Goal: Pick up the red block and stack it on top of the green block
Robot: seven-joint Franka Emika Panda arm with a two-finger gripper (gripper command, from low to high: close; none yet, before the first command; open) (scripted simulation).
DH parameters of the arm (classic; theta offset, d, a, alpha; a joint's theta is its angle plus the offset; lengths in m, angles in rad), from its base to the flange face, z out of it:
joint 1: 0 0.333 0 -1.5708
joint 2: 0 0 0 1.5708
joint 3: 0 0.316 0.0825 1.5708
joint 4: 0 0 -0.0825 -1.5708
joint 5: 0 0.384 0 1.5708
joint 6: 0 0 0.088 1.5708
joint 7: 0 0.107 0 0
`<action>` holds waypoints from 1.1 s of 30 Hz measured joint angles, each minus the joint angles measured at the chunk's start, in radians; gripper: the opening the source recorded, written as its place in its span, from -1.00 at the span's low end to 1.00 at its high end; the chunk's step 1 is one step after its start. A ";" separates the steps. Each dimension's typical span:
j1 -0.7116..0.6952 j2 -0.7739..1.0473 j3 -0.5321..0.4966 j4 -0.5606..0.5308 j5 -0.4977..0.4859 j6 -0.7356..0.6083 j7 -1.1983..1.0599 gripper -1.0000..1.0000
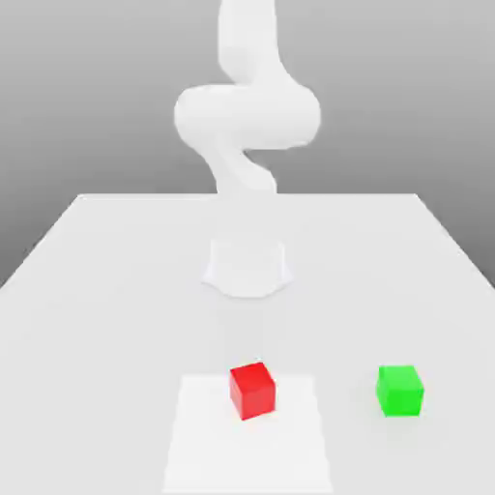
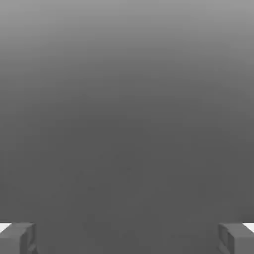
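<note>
A: Grey, featureless backdrop fills the upper half of the exterior view, darker toward the corners. Below it a white surface (image 1: pixel 87 290) spreads from mid-frame down to the lower edge, widening as it comes forward.

B: Any bins or trays on it?

A: None that I can make out. A paler rectangular patch (image 1: pixel 247 435) lies on the surface at lower centre, running to the bottom edge.

B: Where is the red block?

A: The red block (image 1: pixel 252 390) sits on that patch, near its upper edge, slightly right of the patch's middle, turned a little so one corner faces the camera.

B: And the green block?

A: The green block (image 1: pixel 399 390) rests on the plain surface in the lower right of the frame, well apart from the red one and at about the same height in the picture. Neither block touches anything but what it rests on.

B: The arm?

A: The white arm (image 1: pixel 247 116) rises at upper centre, bending over its round base (image 1: pixel 247 266) at mid-frame. It is far behind both blocks.

B: The fingers?

A: In the hand view two grey fingers (image 2: pixel 20 238) show at the lower left and lower right corners, spread wide with nothing between them, against a plain grey ground.
</note>
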 joint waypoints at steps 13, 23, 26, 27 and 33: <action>-0.207 0.388 0.222 -0.282 -0.010 0.257 0.620 0.00; -0.258 0.667 0.279 -0.486 0.035 0.451 1.035 0.00; -0.264 0.735 0.272 -0.487 -0.007 0.505 1.093 0.00; -0.264 0.758 0.265 -0.483 -0.032 0.524 1.114 0.00; -0.194 0.901 0.151 -0.462 -0.215 0.638 1.248 0.00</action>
